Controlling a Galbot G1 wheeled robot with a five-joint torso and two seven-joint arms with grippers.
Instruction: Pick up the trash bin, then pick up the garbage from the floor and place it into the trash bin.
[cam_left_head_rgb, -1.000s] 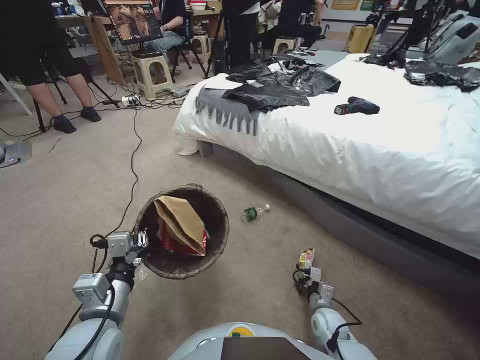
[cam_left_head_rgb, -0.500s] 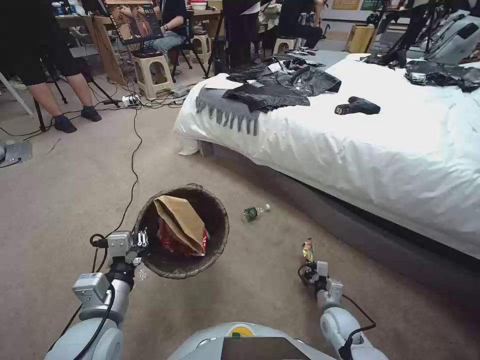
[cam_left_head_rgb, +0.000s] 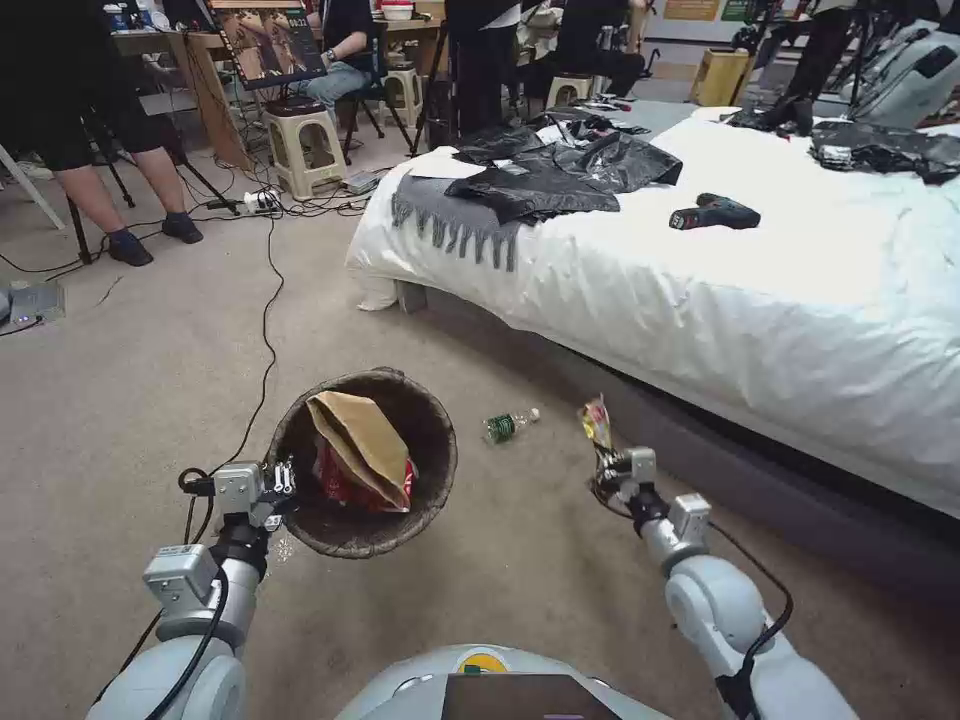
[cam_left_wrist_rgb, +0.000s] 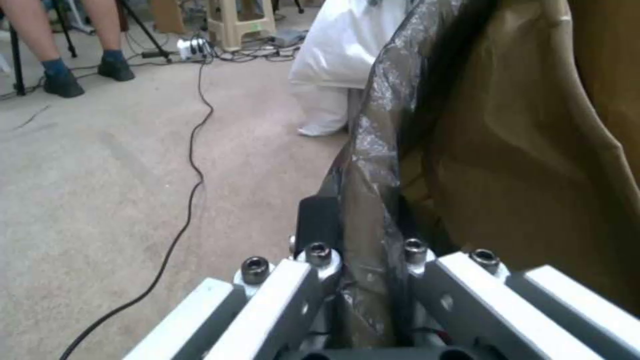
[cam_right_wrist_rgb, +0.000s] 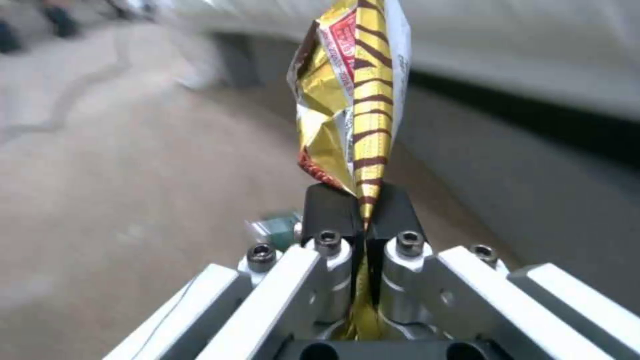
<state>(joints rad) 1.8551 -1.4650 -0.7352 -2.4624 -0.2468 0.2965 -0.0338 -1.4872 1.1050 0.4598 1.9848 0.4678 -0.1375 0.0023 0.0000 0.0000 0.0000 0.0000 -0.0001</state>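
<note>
- Beside the bed (cam_left_head_rgb: 760, 300), open carpet (cam_left_head_rgb: 130, 400) lay to the left, the bed edge close on the right.
- Bin (cam_left_head_rgb: 362, 462) sat off the floor, left gripper (cam_left_head_rgb: 283, 478) clamped on its rim.
- Right gripper (cam_left_head_rgb: 612, 462) had risen and moved forward, jaws pinching the wrapper (cam_left_head_rgb: 596, 421); lifted clear, I'd judge.
- Bottle (cam_left_head_rgb: 508, 425) lay between them.

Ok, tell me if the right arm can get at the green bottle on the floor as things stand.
Probably not: the right claw is shut on a yellow wrapper, so it has no free grip, though the carpet toward the green bottle is open.
</note>
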